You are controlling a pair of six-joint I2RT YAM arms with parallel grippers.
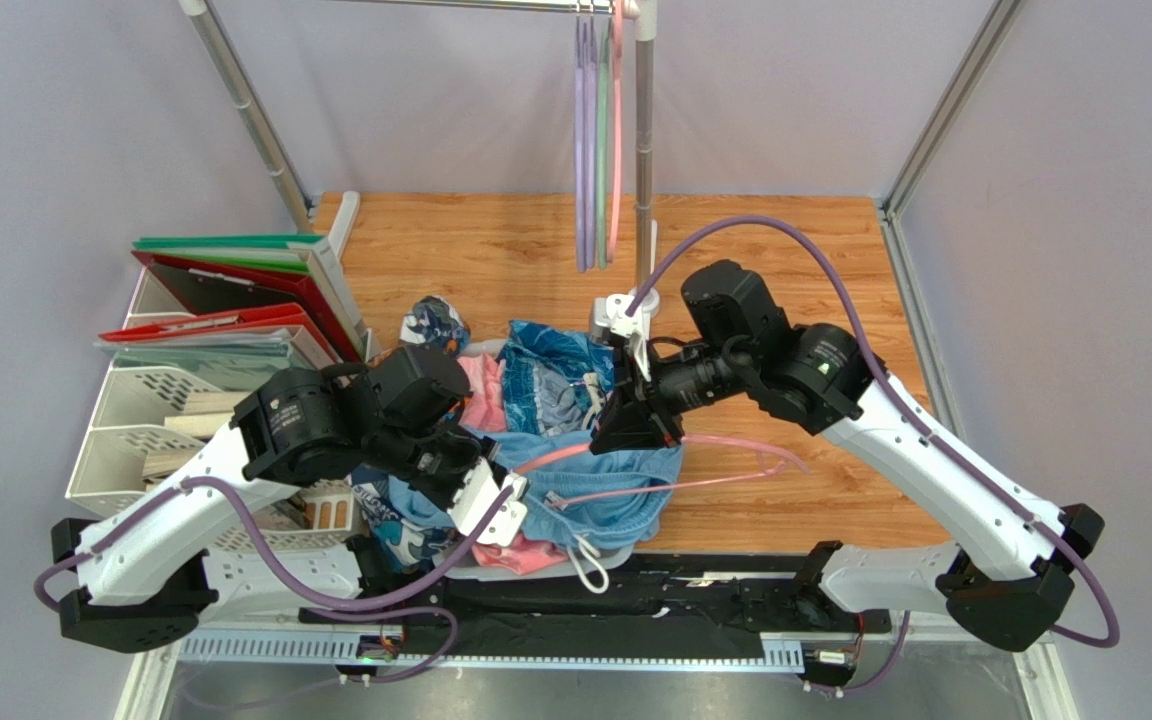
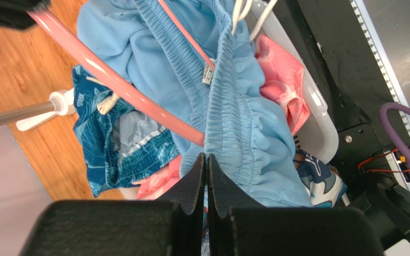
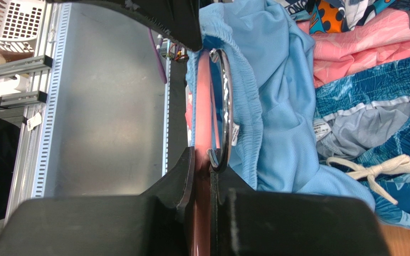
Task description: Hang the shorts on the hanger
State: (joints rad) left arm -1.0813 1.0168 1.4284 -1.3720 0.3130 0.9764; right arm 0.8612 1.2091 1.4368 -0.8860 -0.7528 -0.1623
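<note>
The sky-blue shorts [image 1: 605,488] are held up over a heap of clothes at the near middle of the table. The salmon-pink hanger [image 1: 732,444] runs through their gathered waistband [image 2: 244,122], and its loop sticks out to the right. My left gripper [image 2: 206,157] is shut on the waistband's edge. It sits at the shorts' left side [image 1: 507,495]. My right gripper [image 3: 202,157] is shut on the hanger's pink bar [image 3: 203,106], beside a metal hook, and the shorts [image 3: 282,106] hang just below it. It sits above the shorts [image 1: 630,428].
A teal-and-blue patterned garment [image 1: 552,375] and a pink garment [image 1: 485,398] lie under and behind the shorts. They rest partly in a white basket [image 2: 314,101]. File trays and folders [image 1: 222,345] stand at the left. The rack pole [image 1: 642,150] with purple hangers [image 1: 585,150] stands behind.
</note>
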